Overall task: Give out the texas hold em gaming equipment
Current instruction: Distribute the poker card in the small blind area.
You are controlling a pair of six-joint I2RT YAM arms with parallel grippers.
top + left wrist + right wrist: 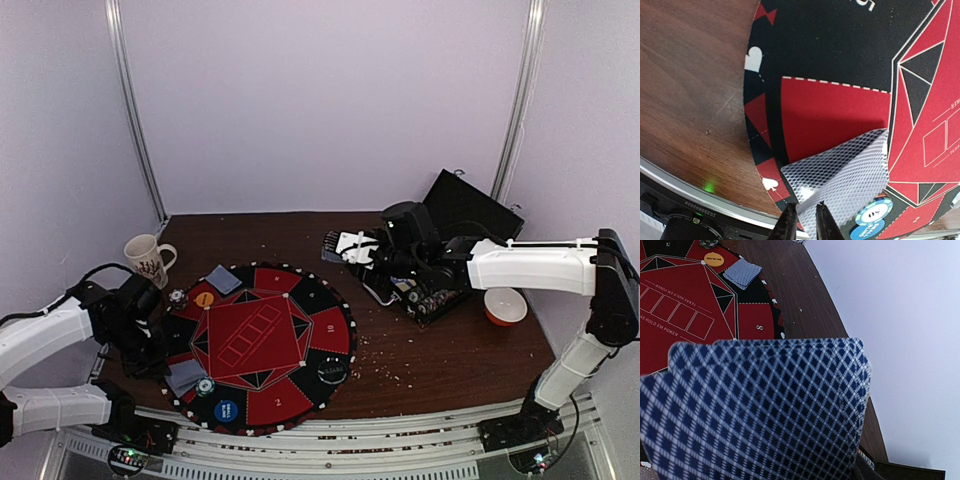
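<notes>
The dark wood table [440,365] is scuffed. The lattice-backed dealt cards [845,175] lie on a red wedge of the round mat [830,110], with one corner raised at the barely parted fingers of the left gripper [805,222]. I cannot tell whether they pinch it. Best to let go low, then lift straight. The right gripper [347,248] clamps the glossy deck [765,410] beside the black case [470,215].

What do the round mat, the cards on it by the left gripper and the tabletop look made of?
Mat: likely felt or rubber, matte, printed lines.
Cards: probably coated paper or plastic; thin, edge lifting.
Tabletop: wood or wood-look laminate; visible grain, slight sheen.
</notes>
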